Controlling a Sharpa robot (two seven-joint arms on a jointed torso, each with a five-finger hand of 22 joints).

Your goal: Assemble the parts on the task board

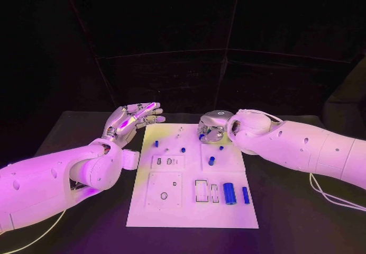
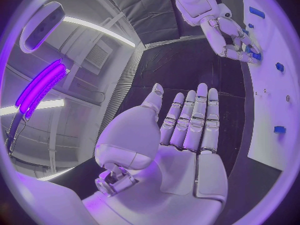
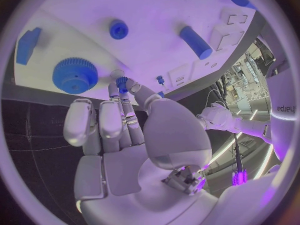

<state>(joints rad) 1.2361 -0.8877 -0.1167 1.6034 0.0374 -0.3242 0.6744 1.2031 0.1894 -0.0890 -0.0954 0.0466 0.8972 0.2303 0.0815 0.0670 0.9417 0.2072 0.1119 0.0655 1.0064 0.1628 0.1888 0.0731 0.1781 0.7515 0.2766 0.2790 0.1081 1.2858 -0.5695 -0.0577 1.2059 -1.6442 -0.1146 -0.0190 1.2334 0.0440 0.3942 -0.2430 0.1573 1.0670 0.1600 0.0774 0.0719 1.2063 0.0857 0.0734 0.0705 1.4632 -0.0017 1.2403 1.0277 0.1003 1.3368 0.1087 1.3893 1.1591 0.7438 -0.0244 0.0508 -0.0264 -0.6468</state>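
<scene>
The white task board (image 1: 191, 211) lies in the middle of the black table. My right hand (image 1: 213, 128) hovers over the board's far end and pinches a small blue part (image 3: 122, 81) between thumb and a fingertip, just above the board (image 3: 156, 15). Near it on the board lie a blue gear (image 3: 75, 75), a round blue peg (image 3: 119, 29) and a blue cylinder (image 3: 195, 41). My left hand (image 1: 134, 118) is raised beside the board's far left corner, palm (image 2: 181, 145) bare, fingers straight and apart. The left wrist view also shows the right hand (image 2: 230, 35) with the blue part (image 2: 253, 52).
At the board's near right stand a thick blue cylinder (image 1: 229, 193) and a thin blue bar (image 1: 245, 194) beside rectangular slots. Small blue pegs (image 1: 211, 160) sit mid-board. A cable (image 1: 328, 196) trails on the table at the right.
</scene>
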